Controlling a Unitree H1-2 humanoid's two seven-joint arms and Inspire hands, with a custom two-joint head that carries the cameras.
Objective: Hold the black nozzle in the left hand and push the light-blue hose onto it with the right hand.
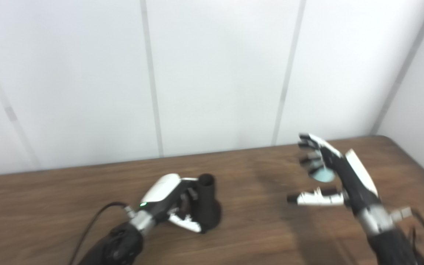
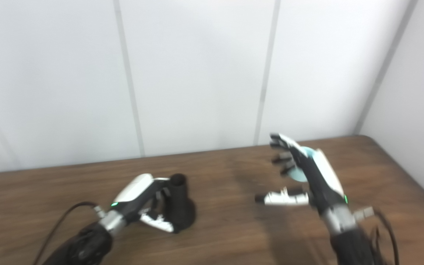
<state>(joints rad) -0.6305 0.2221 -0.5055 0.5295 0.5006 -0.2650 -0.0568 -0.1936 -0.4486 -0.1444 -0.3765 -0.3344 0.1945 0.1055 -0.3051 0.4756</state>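
Now my left hand (image 1: 171, 200) is wrapped around the black nozzle (image 1: 207, 204) standing upright on the wooden table (image 1: 256, 235), while my right hand (image 1: 329, 176) hovers well apart with fingers spread, holding nothing, the light-blue hose (image 1: 323, 176) partly hidden behind it.

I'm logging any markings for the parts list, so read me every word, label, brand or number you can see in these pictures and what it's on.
None can be read.
black nozzle: plain black, no marking visible.
left hand: only a green light at the wrist, no text.
right hand: blurred, no lettering visible.
light-blue hose: mostly hidden behind the right hand.
table and wall: bare.
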